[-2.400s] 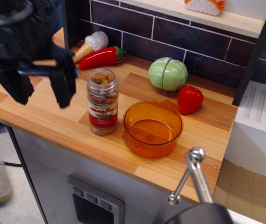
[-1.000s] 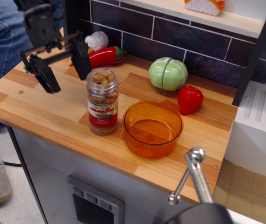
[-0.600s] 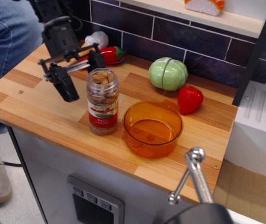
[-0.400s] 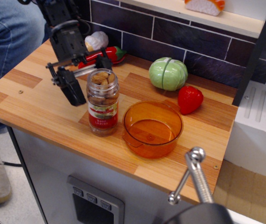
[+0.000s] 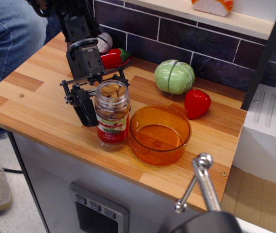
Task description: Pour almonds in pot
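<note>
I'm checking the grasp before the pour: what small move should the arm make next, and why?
Probably close the jaws on the jar of almonds. The gripper is open and straddles the jar near its upper half, one finger on its left side, the other behind it. The jar stands upright on the counter, just beside the pot, so it must be gripped before lifting and tipping.

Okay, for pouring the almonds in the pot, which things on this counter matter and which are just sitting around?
Part of the job:
almonds in the clear jar
orange pot
gripper, open, straddling the jar

Just lying about:
green cabbage
strawberry
red pepper
ice cream cone
</note>
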Robot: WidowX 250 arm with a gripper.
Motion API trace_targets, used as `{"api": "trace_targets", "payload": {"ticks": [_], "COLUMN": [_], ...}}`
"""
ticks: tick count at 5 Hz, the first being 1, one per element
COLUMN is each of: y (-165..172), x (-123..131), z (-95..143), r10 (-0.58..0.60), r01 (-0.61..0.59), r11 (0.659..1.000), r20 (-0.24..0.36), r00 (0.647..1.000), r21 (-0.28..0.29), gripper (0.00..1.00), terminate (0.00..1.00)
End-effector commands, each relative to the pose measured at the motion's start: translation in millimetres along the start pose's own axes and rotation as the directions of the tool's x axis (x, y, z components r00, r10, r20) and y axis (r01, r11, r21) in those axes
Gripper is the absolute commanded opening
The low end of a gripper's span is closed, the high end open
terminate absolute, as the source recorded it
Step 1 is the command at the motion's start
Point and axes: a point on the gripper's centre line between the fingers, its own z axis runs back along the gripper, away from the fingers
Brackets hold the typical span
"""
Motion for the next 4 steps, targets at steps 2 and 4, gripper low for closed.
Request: {"api": "trace_targets", "payload": {"ticks": [2, 4], "y": [-6.4, -34.7], "x": [2.8, -18.6], "z": [51.7, 90.9], "r10": [0.089, 0.139], "r01": [-0.084, -0.005], "r11": [0.981, 0.927], "r20": [0.021, 0.329], "r00": [0.996, 0.934], "r21": [-0.173, -0.375], "gripper": [0.00, 0.00], "terminate": [0.00, 0.00]}}
